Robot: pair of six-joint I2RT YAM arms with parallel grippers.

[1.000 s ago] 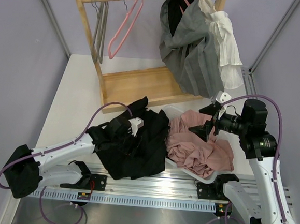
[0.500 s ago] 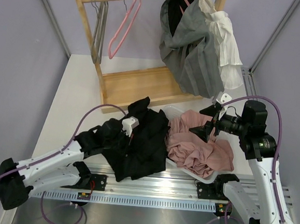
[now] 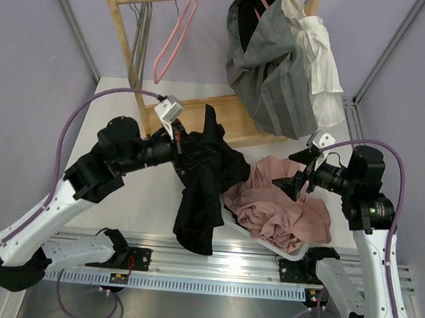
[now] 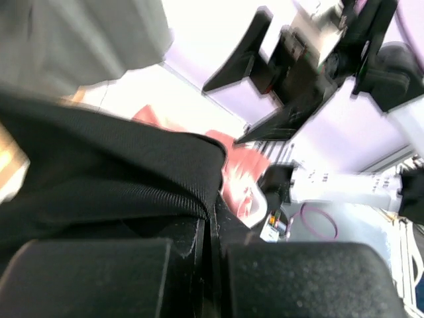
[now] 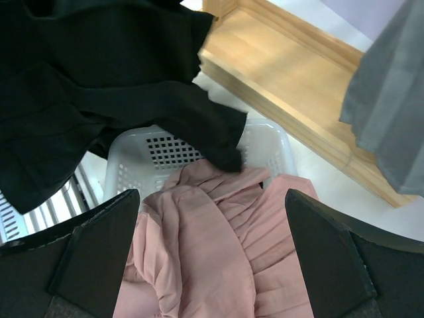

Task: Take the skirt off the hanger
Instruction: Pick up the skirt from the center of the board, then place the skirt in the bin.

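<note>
My left gripper (image 3: 180, 143) is shut on a black garment (image 3: 203, 180) and holds it above the table, the cloth hanging down in a long fold. In the left wrist view the jaws (image 4: 211, 228) are pressed together on black ribbed cloth (image 4: 119, 159). No hanger shows in that garment. A grey pleated skirt (image 3: 275, 68) hangs from the wooden rail on a pink hanger (image 3: 265, 0). My right gripper (image 3: 293, 181) (image 5: 212, 199) is open above a pink skirt (image 3: 282, 205) (image 5: 218, 232) and holds nothing.
The pink skirt lies in a white mesh basket (image 3: 230, 218) (image 5: 156, 156). The wooden rack (image 3: 201, 121) stands behind. It carries an empty pink hanger (image 3: 174, 42), grey metal hangers (image 3: 140, 43) and a white garment (image 3: 319, 64).
My left gripper closed on the black garment low at the table's front and has swung up and back, lifting the cloth off the table. The right arm has barely moved.
</note>
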